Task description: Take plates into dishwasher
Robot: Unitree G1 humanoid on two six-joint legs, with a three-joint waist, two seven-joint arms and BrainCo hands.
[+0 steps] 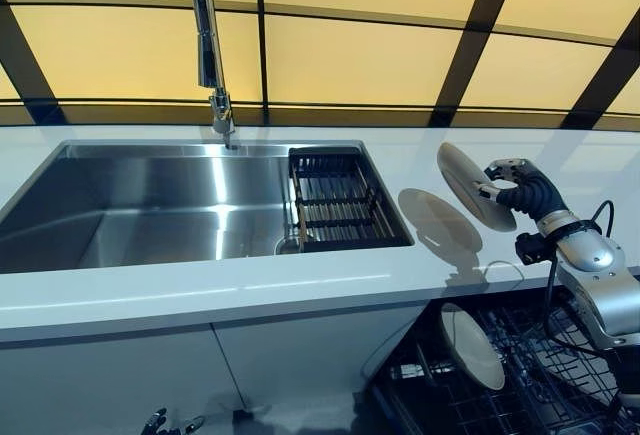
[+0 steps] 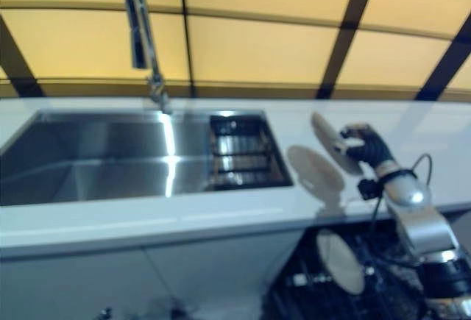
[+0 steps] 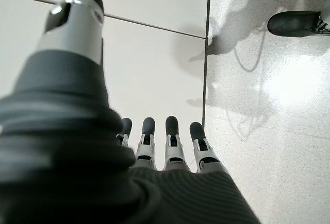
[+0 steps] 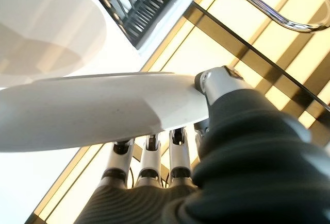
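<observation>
My right robot hand (image 1: 512, 187) has a plate (image 1: 474, 185) pinched at the rim, thumb on one face and fingers behind, held tilted on edge above the white surface (image 1: 300, 290). The open dishwasher rack (image 1: 545, 375) lies straight below and toward me, one plate in the rack (image 1: 473, 345) already standing there, so I judge the next move is down, edge first. My left robot hand (image 3: 165, 147) hangs low by the floor, fingers straight, though only the tips show.

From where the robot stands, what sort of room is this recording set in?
Most likely a home-style kitchen: a steel sink with a tall faucet set in a white counter, and an open dishwasher rack below, while the right hand holds a plate.
</observation>
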